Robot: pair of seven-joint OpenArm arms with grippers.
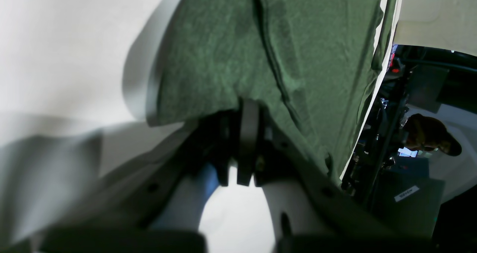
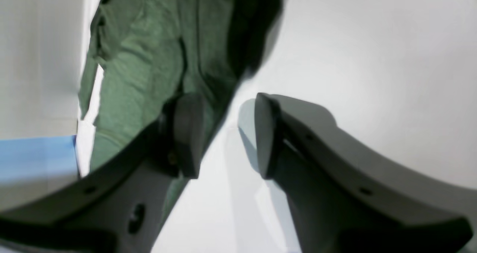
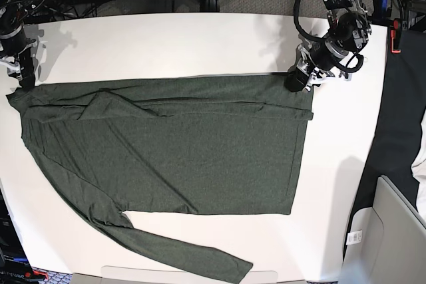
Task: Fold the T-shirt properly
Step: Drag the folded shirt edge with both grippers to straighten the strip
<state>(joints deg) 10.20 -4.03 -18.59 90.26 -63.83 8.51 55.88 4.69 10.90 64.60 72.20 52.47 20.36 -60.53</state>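
While the left gripper sat clamped on the T-shirt spread across the table, my right gripper gaped, apparently straddling its edge; lifting risked uneven drag.

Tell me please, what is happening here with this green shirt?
A two-armed robot is folding a dark green long-sleeved T-shirt spread on a white table. The left gripper has its fingers shut on the shirt's edge at the far hem corner. The right gripper is at the opposite end by the collar, fingers open, one over the fabric and one over the table. One sleeve lies folded across the body; the other lies stretched out toward the table's near edge.
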